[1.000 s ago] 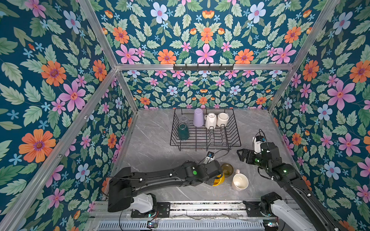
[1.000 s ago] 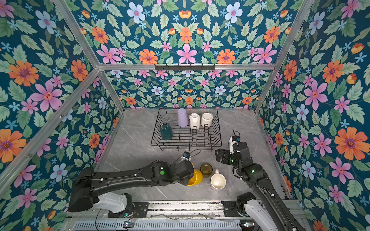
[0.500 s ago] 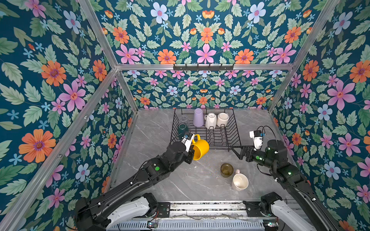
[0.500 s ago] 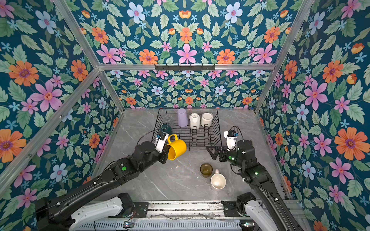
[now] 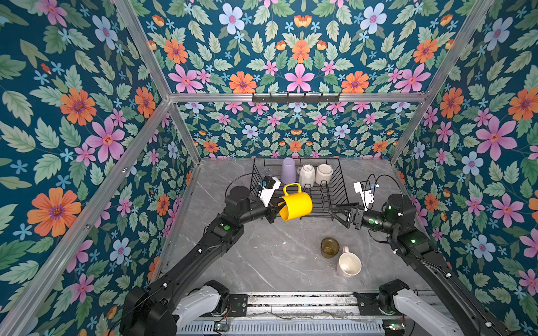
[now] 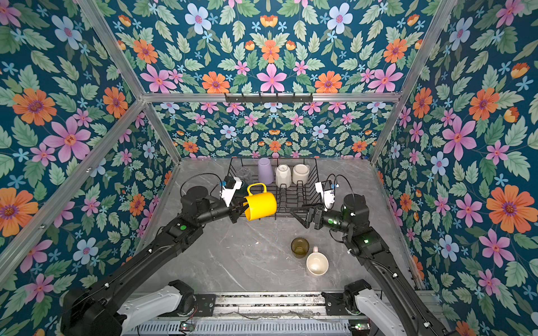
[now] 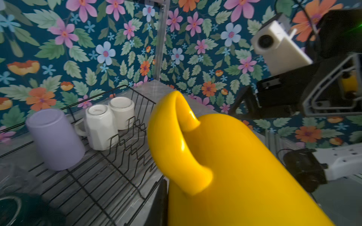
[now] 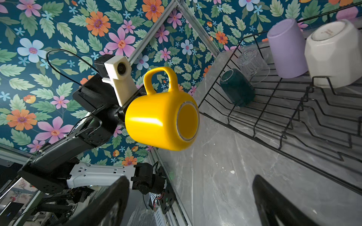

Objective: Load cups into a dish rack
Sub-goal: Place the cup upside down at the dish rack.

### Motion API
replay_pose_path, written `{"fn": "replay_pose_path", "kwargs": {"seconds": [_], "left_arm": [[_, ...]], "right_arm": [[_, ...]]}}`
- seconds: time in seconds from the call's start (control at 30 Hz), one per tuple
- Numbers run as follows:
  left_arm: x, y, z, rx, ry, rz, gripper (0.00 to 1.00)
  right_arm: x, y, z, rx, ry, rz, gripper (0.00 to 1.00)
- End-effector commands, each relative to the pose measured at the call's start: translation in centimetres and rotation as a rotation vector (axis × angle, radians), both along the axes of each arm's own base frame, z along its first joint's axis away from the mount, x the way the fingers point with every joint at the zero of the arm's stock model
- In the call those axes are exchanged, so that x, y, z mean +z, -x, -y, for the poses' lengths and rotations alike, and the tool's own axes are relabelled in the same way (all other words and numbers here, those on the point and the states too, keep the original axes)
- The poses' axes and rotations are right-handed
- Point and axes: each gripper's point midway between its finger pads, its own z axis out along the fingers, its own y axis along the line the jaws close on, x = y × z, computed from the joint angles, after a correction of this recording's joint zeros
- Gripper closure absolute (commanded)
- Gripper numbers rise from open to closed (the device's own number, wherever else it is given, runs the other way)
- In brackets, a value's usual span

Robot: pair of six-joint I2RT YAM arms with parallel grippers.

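In the centre of a top view, the yellow mug (image 5: 295, 205) is a glossy, even yellow. The dish rack (image 5: 343, 183) is thin black wire. On it are a lilac tumbler (image 5: 288, 171), two white mugs (image 5: 307, 176), a dark green mug (image 8: 237, 90) and a clear glass (image 8: 252, 62). At lower right are an olive-brown glass (image 5: 329, 247) and a pale pink mug (image 5: 348, 264), cream inside. The worktop (image 5: 262, 261) is grey marble with white veins. The walls (image 5: 72, 116) are deep teal, printed with pink, orange and pale blue flowers and green leaves.
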Motion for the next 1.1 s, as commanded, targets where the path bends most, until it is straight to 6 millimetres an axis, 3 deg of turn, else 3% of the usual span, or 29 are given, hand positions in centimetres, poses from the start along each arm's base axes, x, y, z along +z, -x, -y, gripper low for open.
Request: {"fn": "replay_pose_path", "kwargs": {"seconds": [0.0,0.17,0.4,1.07], "left_arm": [[3.7,2.8,1.0,-0.234,0.133,0.051,1.0],[3.4,3.0,1.3,-0.289,0.138,0.021,1.0],[3.1,3.2,1.6,-0.344,0.157,-0.014,1.0],[3.2,3.5,1.8,-0.412,0.176,-0.035,1.0]], "right_arm": [[2.0,-0.1,-0.7,0.05,-0.031,0.075,0.03],[2.8,-0.6,-1.5,0.099,-0.053,0.083,0.03],[3.9,0.6,-3.6,0.178,-0.053,0.146,0.03],[3.5,0.8,-7.5,0.294,-0.079,0.125,0.03]]}}
